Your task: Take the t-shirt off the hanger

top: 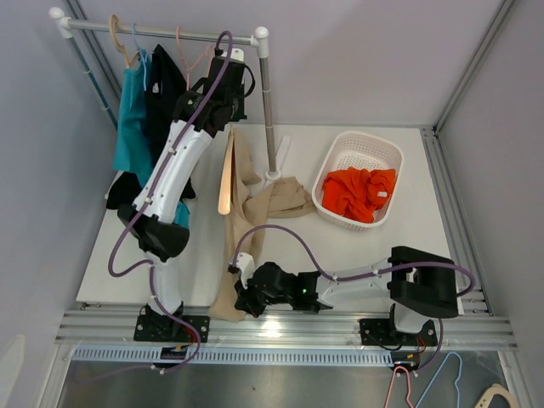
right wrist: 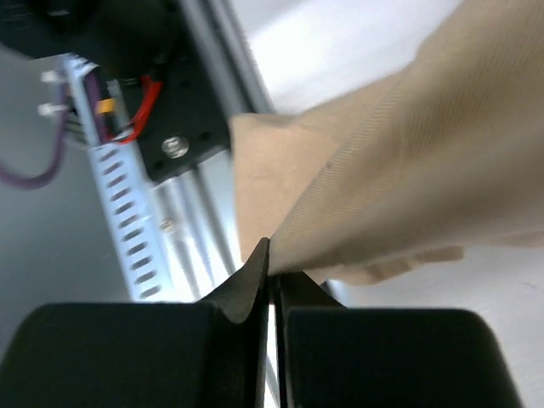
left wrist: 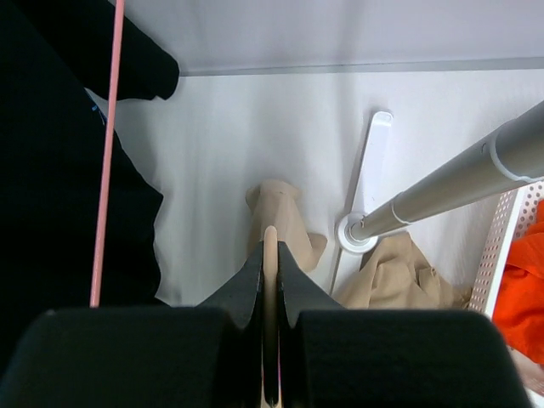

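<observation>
Right wrist: right gripper (right wrist: 270, 255) pinches the t-shirt (right wrist: 408, 153) edge, cloth fanning beyond its tips; left gripper (left wrist: 269, 251) pinches the hanger (top: 225, 183).

t-shirt (right wrist: 408, 170): blurred, cut by right edge | basket (left wrist: 503, 242): cut off right | hanger (left wrist: 270, 238): lower part hidden inside left pincer (left wrist: 270, 255)

The t-shirt (top: 255, 208) is matt woven cloth, the hanger (top: 224, 187) smooth wood, the basket (top: 357, 136) white plastic.
</observation>
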Robot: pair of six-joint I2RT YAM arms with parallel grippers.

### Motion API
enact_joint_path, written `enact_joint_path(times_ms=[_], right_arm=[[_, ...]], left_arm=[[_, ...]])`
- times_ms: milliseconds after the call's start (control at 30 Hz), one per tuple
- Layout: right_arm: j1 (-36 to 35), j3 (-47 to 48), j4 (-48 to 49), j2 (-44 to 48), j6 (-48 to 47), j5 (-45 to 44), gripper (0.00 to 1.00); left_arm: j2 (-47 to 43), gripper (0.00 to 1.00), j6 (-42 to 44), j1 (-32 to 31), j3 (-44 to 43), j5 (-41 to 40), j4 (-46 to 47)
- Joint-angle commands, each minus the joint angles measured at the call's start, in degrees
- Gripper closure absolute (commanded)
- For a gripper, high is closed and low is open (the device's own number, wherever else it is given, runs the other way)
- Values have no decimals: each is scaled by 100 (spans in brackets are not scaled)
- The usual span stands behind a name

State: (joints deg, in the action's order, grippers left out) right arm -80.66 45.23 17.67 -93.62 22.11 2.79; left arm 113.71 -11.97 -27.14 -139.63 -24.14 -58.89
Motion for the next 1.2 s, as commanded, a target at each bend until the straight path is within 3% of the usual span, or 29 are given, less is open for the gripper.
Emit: enact_joint_path(times_ms=[0, 133, 267, 300, 367, 400, 467, 633, 800, 833, 867, 933, 967, 1067, 1167], right_arm=[[59, 477, -500, -540, 162, -120, 100], [514, 618, -519, -701, 233, -270, 100], [1330, 732, -642, -456, 154, -481, 100], [1490, 785, -712, -403, 101, -481, 100], [1964, 960, -809, -306, 22, -568, 100], [2123, 1205, -922, -306, -39, -586, 100], [2405, 1496, -1046, -401, -110, -630, 100], [3012, 2602, -1477, -981, -189, -385, 100], [3144, 3228, -1582, -1561, -233, -112, 98], [3188, 3316, -1600, -1754, -216, -112, 89], [3206, 3464, -1591, -1860, -216, -68, 62], [3241, 3606, -1591, -2141, -233, 20, 33], [3276, 3728, -1600, -2229, -181, -41, 7], [3294, 4289, -1740, -2712, -294, -146, 1], [3294, 4940, -2389, -3396, -470, -365, 1]], left_arm=[[-182, 99, -60, 94, -372, 128, 388], [-716, 99, -209, 33, -75, 488, -95], [-1719, 99, -174, -362, 1182, 218, -70], [-1929, 99, -209, -441, 1837, 156, -44], [-2597, 99, -280, -678, 2333, 50, 35], [-2826, 99, -315, -766, 3162, -2, 227], [-3439, 99, -455, -951, 3755, -12, 343], [-4374, 99, -648, -1329, 4435, -503, 37], [-4893, 99, -649, -1338, 4392, -1038, -289], [-4902, 99, -623, -1330, 4288, -1153, -315], [-4885, 99, -614, -1329, 4208, -1233, -342], [-4841, 99, -535, -1329, 3909, -1487, -307], [-4797, 99, -509, -1329, 3830, -1584, -246], [-4525, 99, -412, -1286, 3321, -1936, -202], [-4112, 99, -342, -1163, 2566, -1770, -219]])
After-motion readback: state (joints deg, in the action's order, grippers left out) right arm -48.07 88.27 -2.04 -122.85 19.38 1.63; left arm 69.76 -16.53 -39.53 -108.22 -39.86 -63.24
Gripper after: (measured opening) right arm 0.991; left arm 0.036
